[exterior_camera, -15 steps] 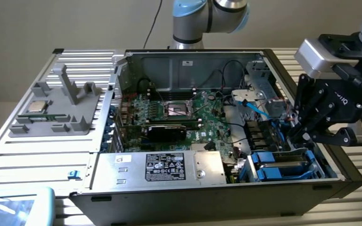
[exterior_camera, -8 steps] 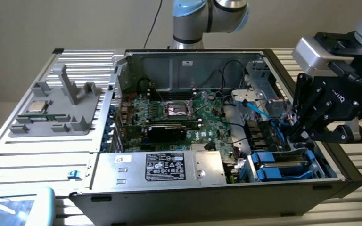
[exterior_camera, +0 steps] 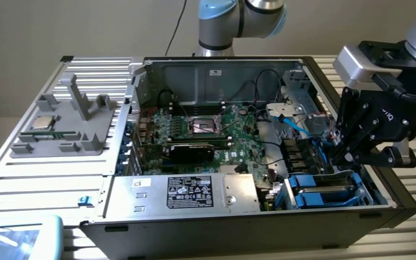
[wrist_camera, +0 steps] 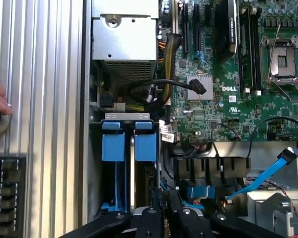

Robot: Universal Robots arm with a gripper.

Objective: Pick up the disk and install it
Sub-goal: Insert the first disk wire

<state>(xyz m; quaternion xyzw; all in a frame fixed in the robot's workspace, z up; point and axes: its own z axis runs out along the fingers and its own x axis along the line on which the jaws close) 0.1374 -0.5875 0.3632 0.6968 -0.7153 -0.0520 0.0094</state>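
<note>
Claw nearly pressed together, base cut off, near the disk; grip unclear.

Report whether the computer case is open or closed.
Open. The computer case has no side panel on, and the motherboard, power supply and blue drive carriers lie exposed.

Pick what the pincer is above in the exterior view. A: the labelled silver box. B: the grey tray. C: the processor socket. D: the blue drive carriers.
D: the pincer hangs over the blue drive carriers at the exterior view's right end of the case.
</note>
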